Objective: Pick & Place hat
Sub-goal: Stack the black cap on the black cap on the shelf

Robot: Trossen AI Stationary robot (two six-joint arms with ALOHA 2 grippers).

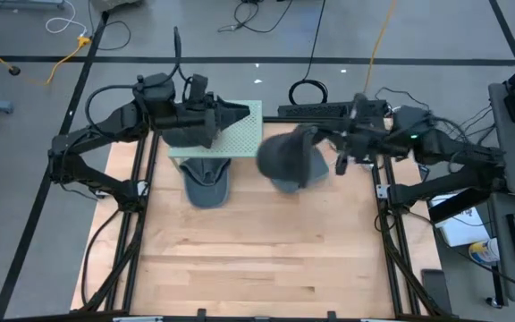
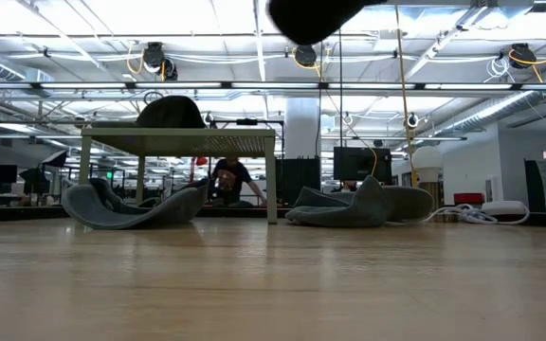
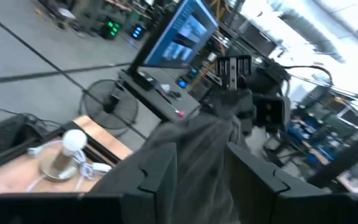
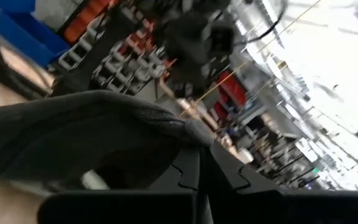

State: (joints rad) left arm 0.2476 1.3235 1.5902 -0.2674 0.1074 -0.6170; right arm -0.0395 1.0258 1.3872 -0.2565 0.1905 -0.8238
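Note:
My right gripper is shut on a dark grey hat and holds it in the air right of a small green-topped stand; the low view shows that hat only at its top edge. My left gripper hovers open above the stand, fingers pointing at the held hat; I cannot tell if they touch it. A dark hat sits on the stand top. A grey hat lies on the table at the stand's near side. Another grey hat lies under the held one. My right gripper pinches the held hat at a folded edge between its two shut fingers, coming level from the table's right side. The hat is lifted clear and spreads out beyond the fingers toward the stand.
The near half of the wooden table is bare. A lamp-like white object and cable sit at the table's far right edge. Cables, a monitor and a fan stand beyond the table. A person shows far behind the stand.

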